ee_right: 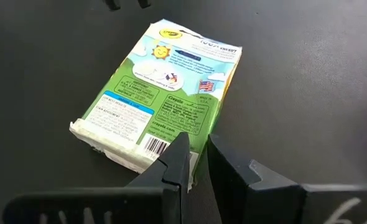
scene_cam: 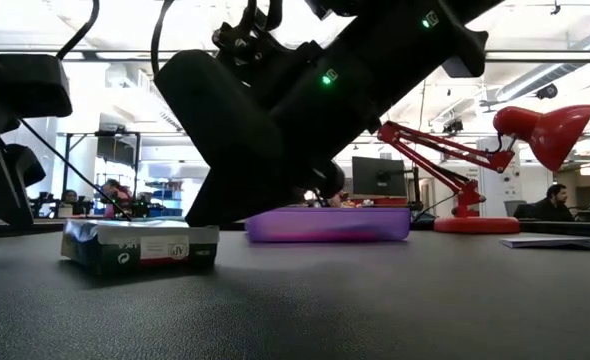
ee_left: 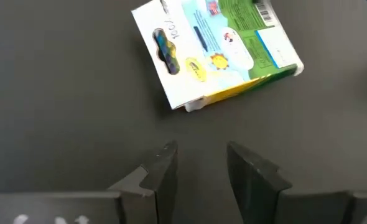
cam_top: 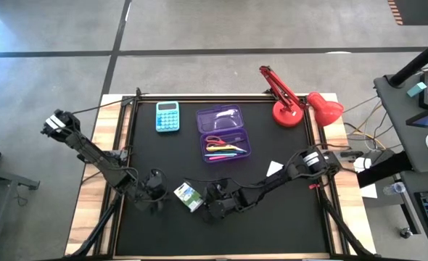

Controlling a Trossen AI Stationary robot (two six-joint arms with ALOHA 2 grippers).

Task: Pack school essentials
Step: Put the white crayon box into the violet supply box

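Closest to the lens: flat green-and-white cardboard crayon packet [ee_right: 160, 93], lying face-down on the black table mat [cam_top: 286, 217]. Back panel reads "Crayola" beside a barcode; there's a sun graphic, a small US flag mark and a blue label strip. Rest of the print is too small for me to read.

My right gripper [ee_right: 196, 163] sits just beside the packet's barcode end, fingers nearly together with a thin gap, tips at the packet's edge. Nothing is between them; I can't tell if they touch the card. From the low view the arm is angled down right next to the packet [scene_cam: 140, 245].

My left gripper [ee_left: 199, 163] is on the packet's opposite side, near it but apart, fingers parted with bare mat between them, holding nothing. From above, the packet [cam_top: 188, 194] lies between the two grippers.

Beyond the packet, toward the far edge of the mat: translucent purple plastic pencil case [cam_top: 223, 134], lid open, with red-handled scissors [cam_top: 215, 141] and thin pink, yellow and teal pens [cam_top: 227, 150] inside. Light-blue calculator [cam_top: 167, 116] is just beside the case, red desk lamp [cam_top: 294, 101] on its other side. Small white square [cam_top: 274, 168] lies on the mat between the case and my right arm.
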